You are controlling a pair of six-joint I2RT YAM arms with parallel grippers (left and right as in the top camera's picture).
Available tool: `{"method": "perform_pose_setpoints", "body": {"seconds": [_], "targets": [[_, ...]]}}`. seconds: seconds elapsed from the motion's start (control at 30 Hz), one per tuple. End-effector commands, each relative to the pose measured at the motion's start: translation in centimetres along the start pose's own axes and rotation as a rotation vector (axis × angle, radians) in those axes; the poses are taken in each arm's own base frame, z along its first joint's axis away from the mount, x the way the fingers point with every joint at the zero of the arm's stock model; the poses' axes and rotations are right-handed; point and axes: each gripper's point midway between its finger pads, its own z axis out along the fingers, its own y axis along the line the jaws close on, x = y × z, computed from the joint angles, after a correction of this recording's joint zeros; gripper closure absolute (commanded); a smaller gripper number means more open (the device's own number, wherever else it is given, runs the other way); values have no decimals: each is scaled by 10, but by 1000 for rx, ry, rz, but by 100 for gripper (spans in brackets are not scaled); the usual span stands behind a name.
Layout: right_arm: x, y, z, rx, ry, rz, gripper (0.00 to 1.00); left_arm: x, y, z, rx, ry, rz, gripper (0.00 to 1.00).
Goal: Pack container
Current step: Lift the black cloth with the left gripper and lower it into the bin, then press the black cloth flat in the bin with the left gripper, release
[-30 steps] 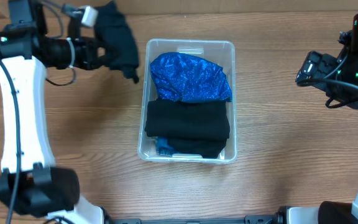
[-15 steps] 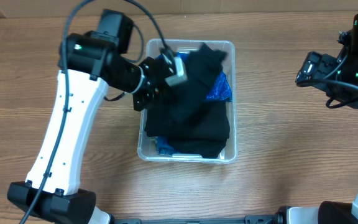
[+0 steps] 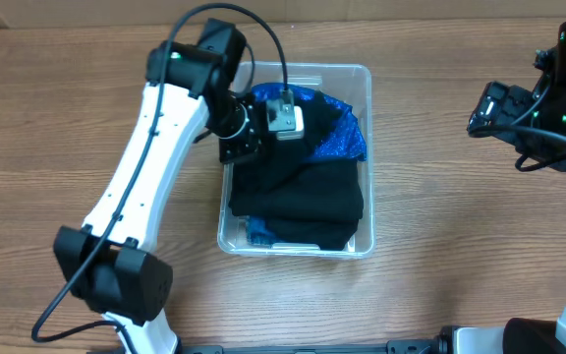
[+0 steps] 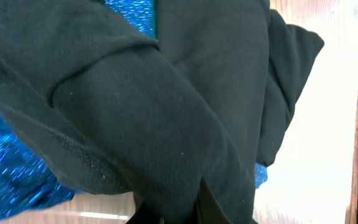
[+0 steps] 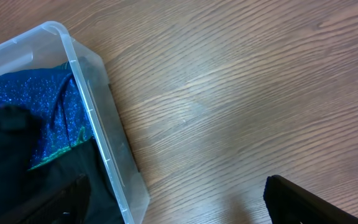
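Observation:
The clear plastic container stands mid-table and holds a sparkly blue cloth at the back and a folded black cloth at the front. It also shows in the right wrist view. My left gripper is over the container's back half, shut on a black garment that drapes onto the blue cloth. In the left wrist view the black garment fills the frame over the blue cloth. My right gripper is open and empty above bare table to the container's right.
The wooden table surrounds the container. My left arm reaches across from the left over the container's back left rim. My right arm hangs at the right edge.
My left gripper carried the black garment from the table's back left to over the container and lowered it onto the blue cloth. The right arm has not moved.

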Motion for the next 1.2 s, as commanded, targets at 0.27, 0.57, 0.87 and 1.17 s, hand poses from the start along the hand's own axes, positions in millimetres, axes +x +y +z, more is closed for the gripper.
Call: {"method": "perform_pose_setpoints", "body": {"seconds": [0.27, 0.57, 0.87, 1.17], "targets": [[1, -1, -9, -13, -26, -3, 7, -6, -29, 3, 89, 25, 92, 96], [1, -1, -9, -13, -26, -4, 7, -17, -35, -5, 135, -124, 297, 96], [1, -1, -9, -13, -26, -4, 7, -25, -39, -11, 125, -229, 580, 96], [1, -1, -9, -13, -26, -3, 7, -4, 15, -8, -53, -88, 686, 96]]}}
